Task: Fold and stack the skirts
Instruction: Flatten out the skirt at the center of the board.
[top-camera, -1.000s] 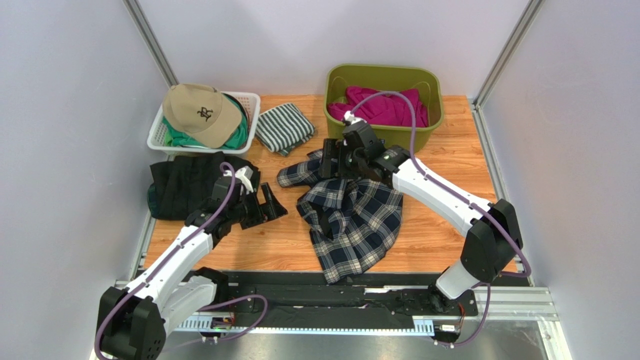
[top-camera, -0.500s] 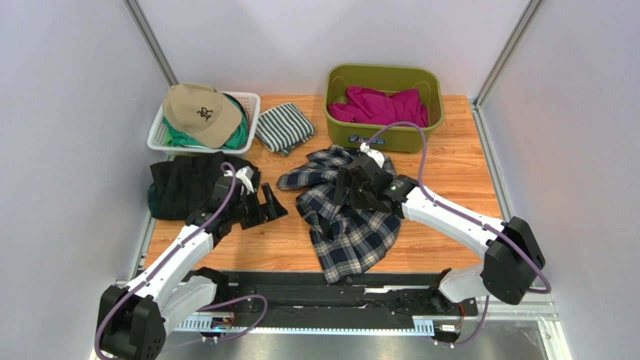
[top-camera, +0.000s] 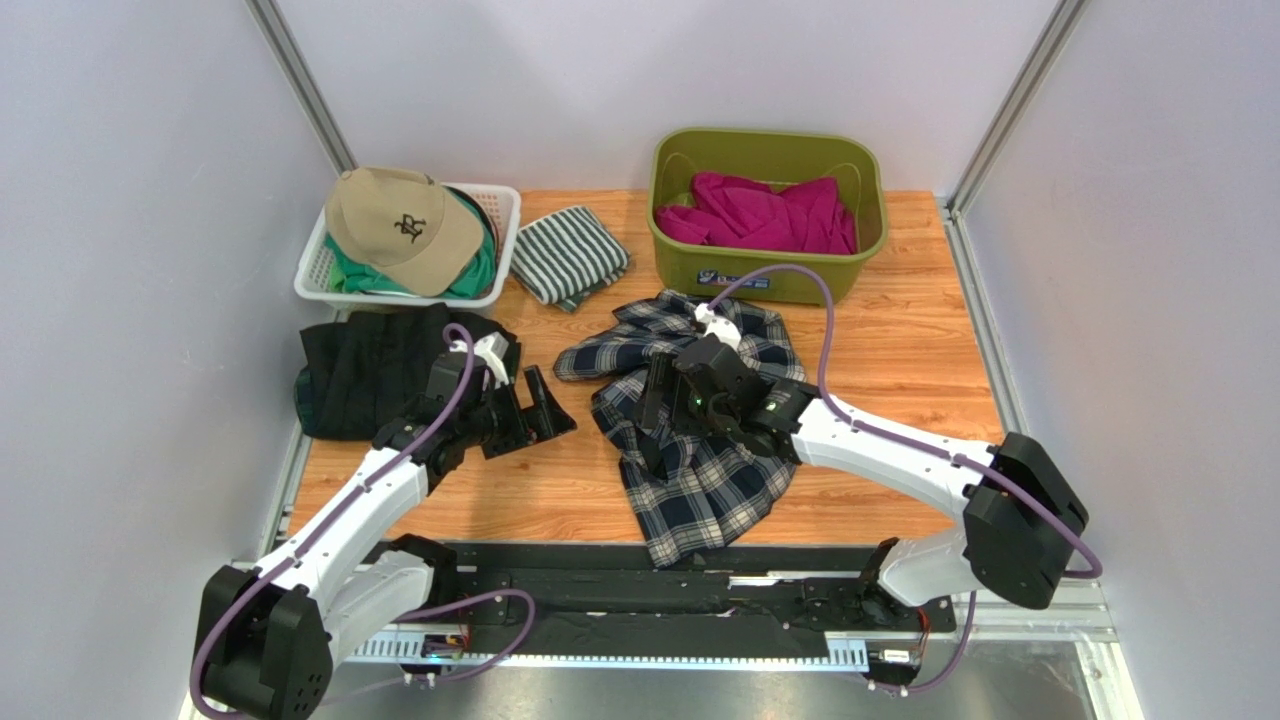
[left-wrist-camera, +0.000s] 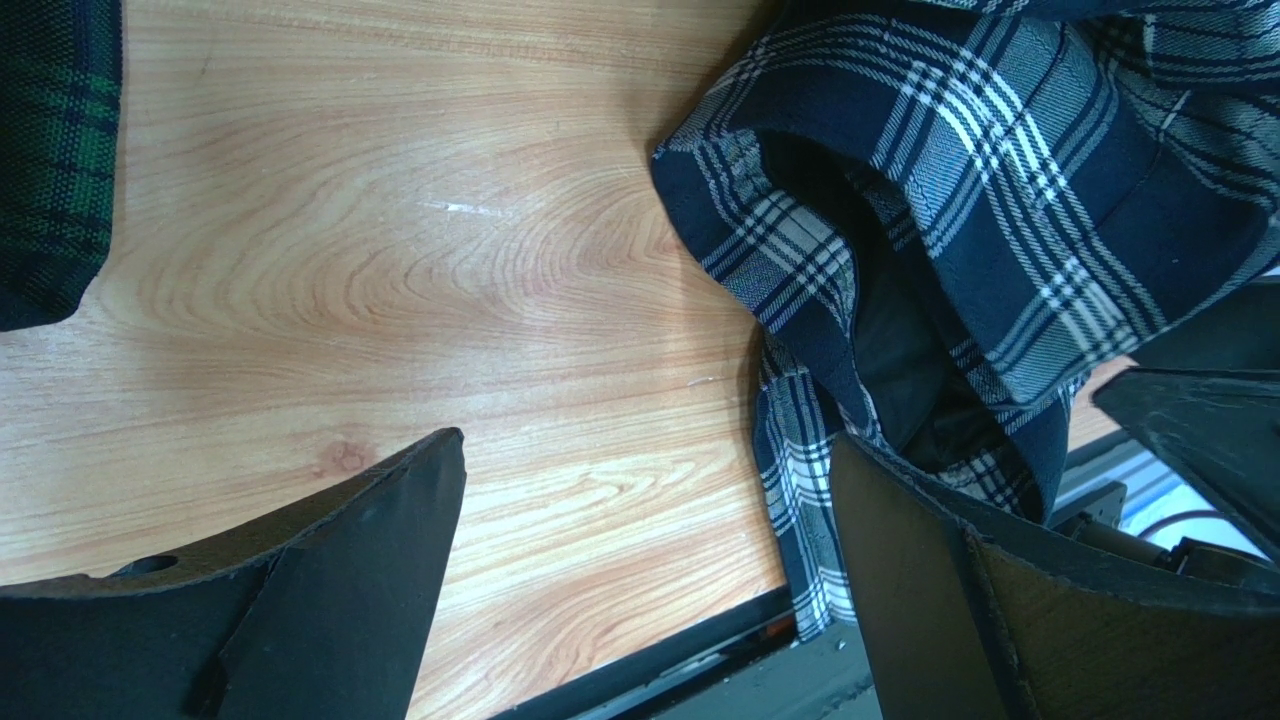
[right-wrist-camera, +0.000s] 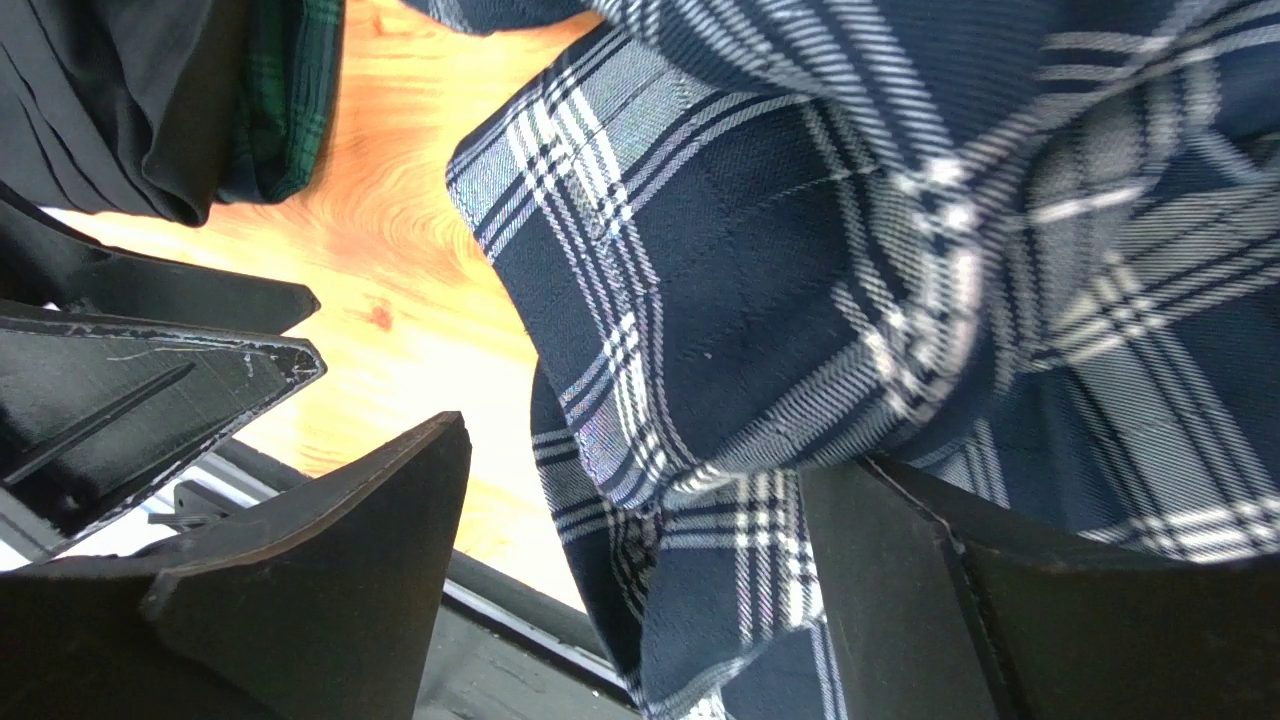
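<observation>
Right end effector (top-camera: 661, 393) is hovering spread wide over the crumpled plaid skirt (top-camera: 706, 480) on the bench (top-camera: 902, 345), probably lining up a grab. Left end effector (top-camera: 529, 411) is hanging spread apart too, beside the dark skirts (top-camera: 361, 375).

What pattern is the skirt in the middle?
The skirt is navy, white and grey plaid, clearest in the right wrist view.

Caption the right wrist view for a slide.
Open right gripper over the crumpled navy-white-grey plaid skirt on the wooden table.
</observation>
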